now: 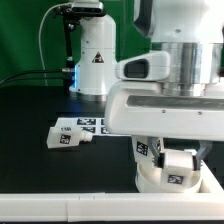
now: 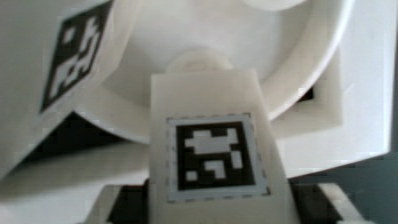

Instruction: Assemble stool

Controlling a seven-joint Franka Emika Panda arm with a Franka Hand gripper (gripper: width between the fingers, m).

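My gripper (image 1: pixel 180 150) is low at the exterior view's right, shut on a chunky white stool leg (image 1: pixel 180 170) with a square tag. In the wrist view the leg (image 2: pixel 214 140) stands between the dark fingers (image 2: pixel 139 205), its far end against the round white seat (image 2: pixel 125 90), which carries a tag. The seat (image 1: pixel 148 165) shows partly under my hand, near the table's front. A second loose leg (image 1: pixel 68 133) lies on the black table to the exterior view's left. Whether the held leg sits in a socket is hidden.
The marker board (image 1: pixel 95 124) lies flat behind the loose leg. A long white rail (image 1: pixel 60 207) runs along the table's front edge. The arm's base (image 1: pixel 95 55) and cables stand at the back.
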